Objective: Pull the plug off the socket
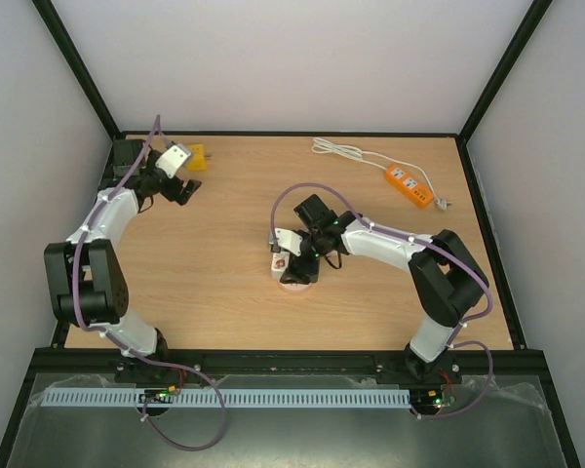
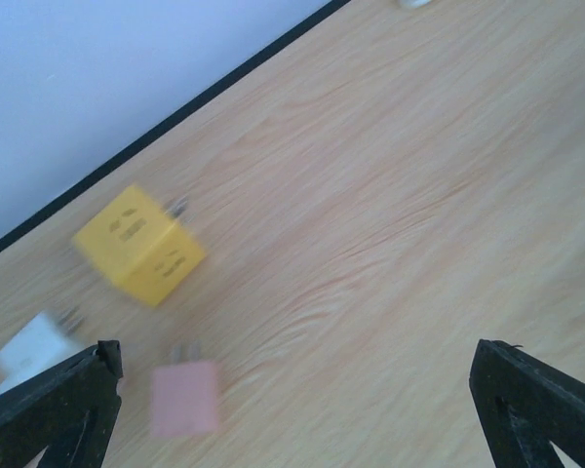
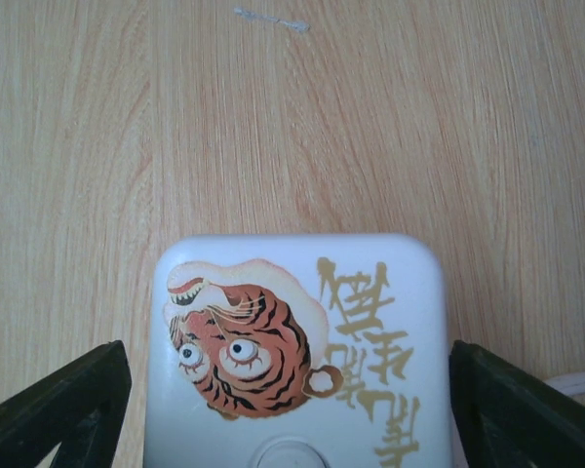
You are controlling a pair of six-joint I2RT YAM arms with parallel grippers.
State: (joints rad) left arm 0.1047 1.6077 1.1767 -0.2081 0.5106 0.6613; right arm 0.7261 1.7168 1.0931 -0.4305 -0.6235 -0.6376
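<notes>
A small pink plug (image 2: 185, 398) shows blurred on the wood, prongs pointing away, free of my left gripper (image 2: 292, 419), which is open with both fingers wide apart. In the top view the left gripper (image 1: 183, 185) hovers at the far left corner. The socket (image 3: 292, 341), a white box with a tiger face and gold characters, sits mid-table (image 1: 292, 271). My right gripper (image 3: 292, 409) stands open astride the socket, with a gap between each finger and its sides.
A yellow cube plug (image 2: 138, 244) and a white plug (image 2: 34, 349) lie beside the pink one, close to the black back edge (image 2: 224, 83). An orange power strip (image 1: 409, 185) with a white cable (image 1: 343, 150) lies at the far right.
</notes>
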